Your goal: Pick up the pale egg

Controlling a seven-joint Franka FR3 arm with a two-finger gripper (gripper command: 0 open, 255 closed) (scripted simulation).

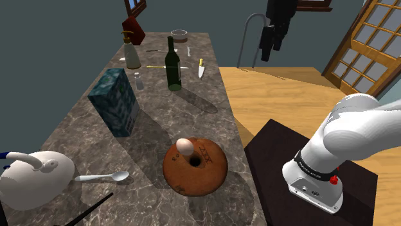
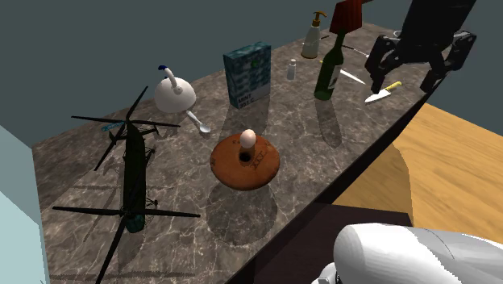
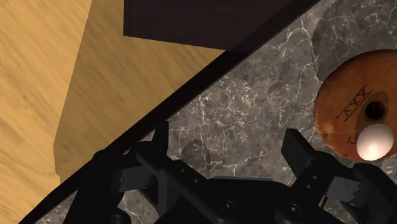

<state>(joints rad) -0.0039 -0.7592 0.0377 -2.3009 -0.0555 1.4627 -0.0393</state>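
Note:
The pale egg [image 1: 184,146] rests on a round brown disc [image 1: 199,172] with a centre hole, near the front of the dark marble table [image 1: 160,122]. In the second exterior view the egg [image 2: 248,139] stands on the disc [image 2: 242,168] mid-table. My black gripper [image 1: 270,49] hangs high above the table's edge on the shoulder view's right, far from the egg. It is open, fingers spread, with nothing between them [image 2: 407,73]. In the wrist view the open gripper [image 3: 230,145] looks down on marble, with the egg [image 3: 374,141] and disc [image 3: 350,89] beyond the right finger [image 3: 299,150].
A green bottle [image 1: 173,66], teal box [image 1: 114,101], soap dispenser [image 1: 132,54], small shaker [image 1: 138,80], knife [image 1: 201,67] and bowl [image 1: 179,34] stand at the back. A white teapot [image 1: 29,176] and spoon [image 1: 103,176] lie near the disc. A toy helicopter [image 2: 133,173] sits at the near end.

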